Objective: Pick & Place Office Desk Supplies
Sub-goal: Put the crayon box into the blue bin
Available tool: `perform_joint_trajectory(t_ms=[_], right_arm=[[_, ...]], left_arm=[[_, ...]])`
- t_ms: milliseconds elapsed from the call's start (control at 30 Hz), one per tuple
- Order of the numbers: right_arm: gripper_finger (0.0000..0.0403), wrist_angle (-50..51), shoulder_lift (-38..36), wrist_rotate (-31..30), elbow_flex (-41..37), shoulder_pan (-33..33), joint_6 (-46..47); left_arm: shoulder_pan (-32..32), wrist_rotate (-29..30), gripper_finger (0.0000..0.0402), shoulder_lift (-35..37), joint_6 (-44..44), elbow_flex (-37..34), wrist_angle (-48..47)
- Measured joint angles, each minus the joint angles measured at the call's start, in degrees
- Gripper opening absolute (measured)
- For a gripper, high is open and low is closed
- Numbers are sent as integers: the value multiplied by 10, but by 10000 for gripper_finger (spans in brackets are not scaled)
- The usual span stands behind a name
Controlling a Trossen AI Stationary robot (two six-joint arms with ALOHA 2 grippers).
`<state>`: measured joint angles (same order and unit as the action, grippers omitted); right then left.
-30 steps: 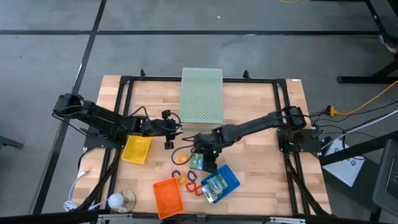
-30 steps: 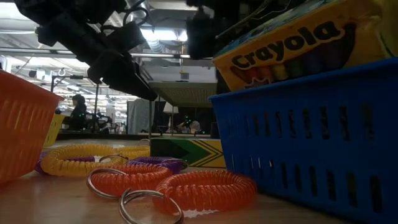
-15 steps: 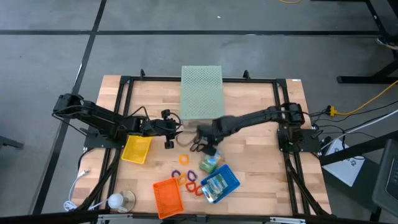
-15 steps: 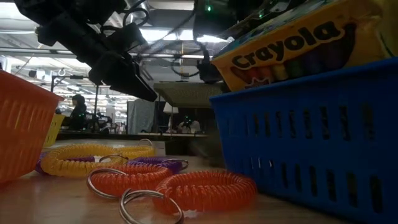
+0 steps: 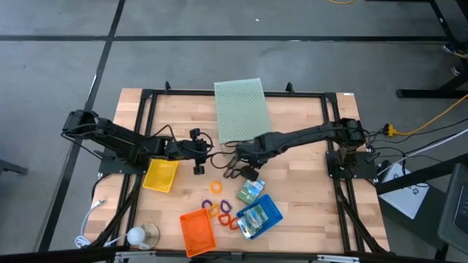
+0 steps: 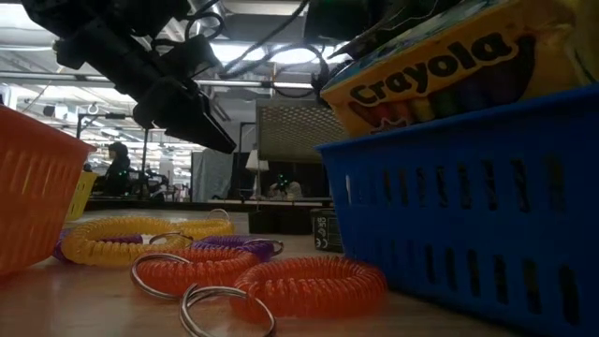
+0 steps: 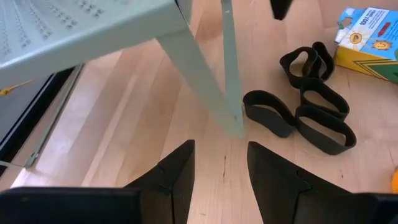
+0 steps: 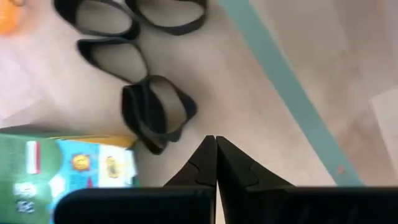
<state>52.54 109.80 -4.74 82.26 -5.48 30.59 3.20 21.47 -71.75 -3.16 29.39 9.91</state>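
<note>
Several black loops (image 5: 235, 172) lie on the table between my two grippers; they also show in the left wrist view (image 7: 305, 106) and the right wrist view (image 8: 155, 118). A green-blue printed packet (image 5: 249, 191) lies flat near them, and another packet (image 5: 252, 218) lies in the blue tray (image 5: 269, 208). Orange, red and purple rings (image 5: 221, 212) lie by the orange tray. My right gripper (image 5: 235, 155) is shut and empty, just above the loops (image 8: 216, 140). My left gripper (image 5: 210, 150) is open and empty, left of the loops (image 7: 221, 152). My right gripper is shut close to the near edge (image 8: 280, 74) of the pale green box. I cannot tell whether it touches the box.
The pale green perforated box (image 5: 240, 109) stands skewed and tilted at the table's far middle, one near corner (image 7: 235, 129) on the wood, with my right arm along its near edge. A yellow tray (image 5: 161, 175) and an orange tray (image 5: 196, 231) stand at the near left.
My right gripper has gone from over the packet toward the far edge, past the black loops, up to the box. The packet now lies a little further right, by the blue tray. The box has turned askew and its near end has risen.
</note>
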Motion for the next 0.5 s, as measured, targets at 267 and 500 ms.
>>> perform_joint_trajectory(t_ms=[267,500], right_arm=[[0,-63,0,46,0,-12,-7],[0,-107,0,72,0,-12,-26]], left_arm=[[0,0,143,0,-1,0,0],[0,0,143,0,-2,0,-10]])
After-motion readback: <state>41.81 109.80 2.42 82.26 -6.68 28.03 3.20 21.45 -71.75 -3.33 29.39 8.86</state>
